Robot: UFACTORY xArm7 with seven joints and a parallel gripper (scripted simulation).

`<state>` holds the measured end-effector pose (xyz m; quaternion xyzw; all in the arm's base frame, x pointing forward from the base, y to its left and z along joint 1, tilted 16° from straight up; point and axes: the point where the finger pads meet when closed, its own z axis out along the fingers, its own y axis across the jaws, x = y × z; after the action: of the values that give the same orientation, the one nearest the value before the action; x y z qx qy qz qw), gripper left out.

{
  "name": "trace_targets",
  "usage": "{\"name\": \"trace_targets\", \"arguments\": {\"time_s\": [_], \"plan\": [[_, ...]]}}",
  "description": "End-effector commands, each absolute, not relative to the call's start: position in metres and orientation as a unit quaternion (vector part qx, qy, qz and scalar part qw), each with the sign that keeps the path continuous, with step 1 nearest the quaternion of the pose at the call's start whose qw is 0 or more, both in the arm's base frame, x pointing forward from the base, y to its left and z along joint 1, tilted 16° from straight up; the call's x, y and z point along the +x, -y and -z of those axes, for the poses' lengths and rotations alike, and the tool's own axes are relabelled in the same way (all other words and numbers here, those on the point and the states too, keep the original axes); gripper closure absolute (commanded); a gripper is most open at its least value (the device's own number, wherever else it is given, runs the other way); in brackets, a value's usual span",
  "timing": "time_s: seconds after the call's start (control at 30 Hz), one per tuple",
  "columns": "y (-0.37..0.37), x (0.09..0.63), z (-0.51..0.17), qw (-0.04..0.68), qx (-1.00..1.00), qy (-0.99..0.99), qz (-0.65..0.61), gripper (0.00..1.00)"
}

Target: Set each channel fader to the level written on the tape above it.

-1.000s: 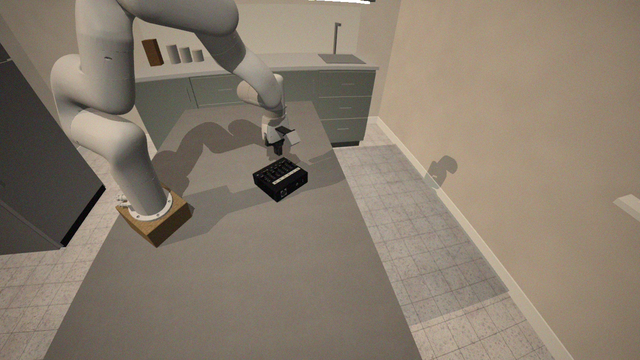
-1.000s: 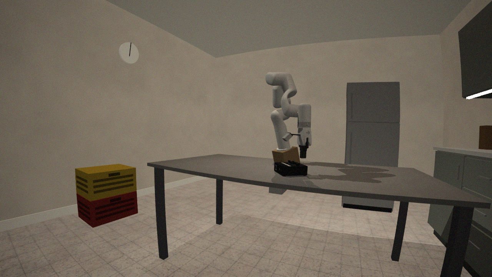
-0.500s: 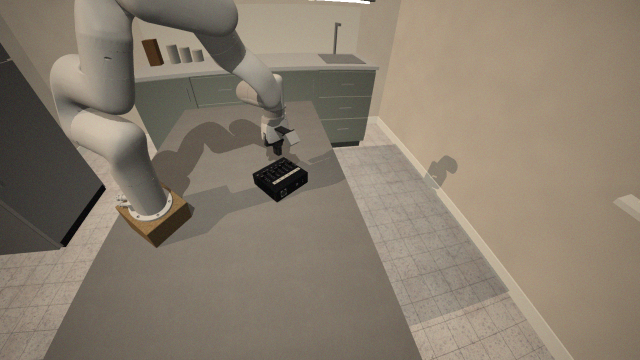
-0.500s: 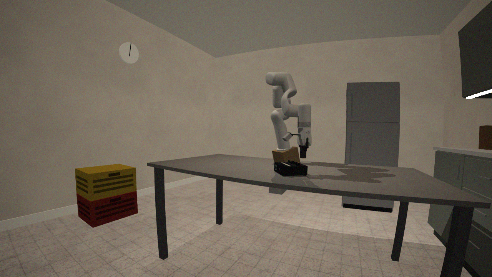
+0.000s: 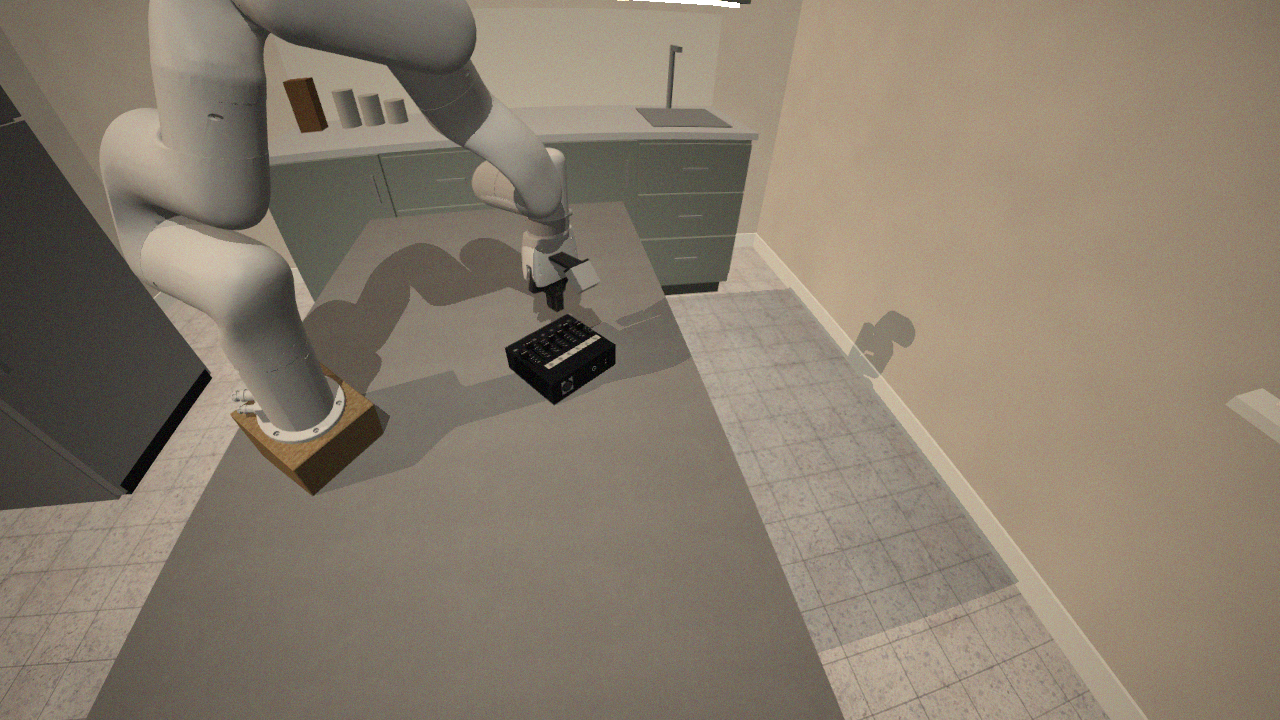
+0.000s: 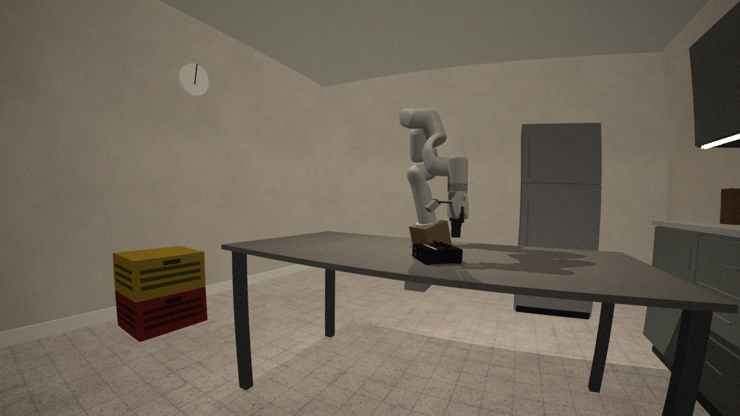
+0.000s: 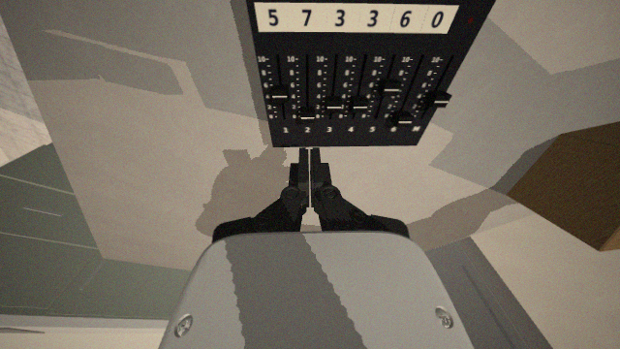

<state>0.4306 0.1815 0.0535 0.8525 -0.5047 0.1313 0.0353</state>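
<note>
Black plastic caps on the desk (image 7: 358,138) should slide stiffly; nudge fader 2 (image 7: 306,116), at twelve o'clock of your empty, fully closed gripper (image 7: 309,154), by its cap edge.

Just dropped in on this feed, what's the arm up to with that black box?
The arm's hand, shut on nothing, hovers just off the near edge of the lighting desk on the table. The tape reads 5, 7, 3, 3, 6, 0. The channel 2 fader sits near the bottom though its tape says 7. The other channel faders look close to their numbers, as far as the small scales show.
</note>
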Motion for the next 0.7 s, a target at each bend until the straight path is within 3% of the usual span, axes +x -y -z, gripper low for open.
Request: {"name": "trace_targets", "arguments": {"time_s": [0.0, 0.67], "plan": [[-0.1827, 0.4316, -0.0548, 0.033, 0.853, 0.504, -0.132, 1.00], [-0.1819, 0.4322, -0.0506, 0.034, 0.852, 0.505, -0.133, 1.00]]}}
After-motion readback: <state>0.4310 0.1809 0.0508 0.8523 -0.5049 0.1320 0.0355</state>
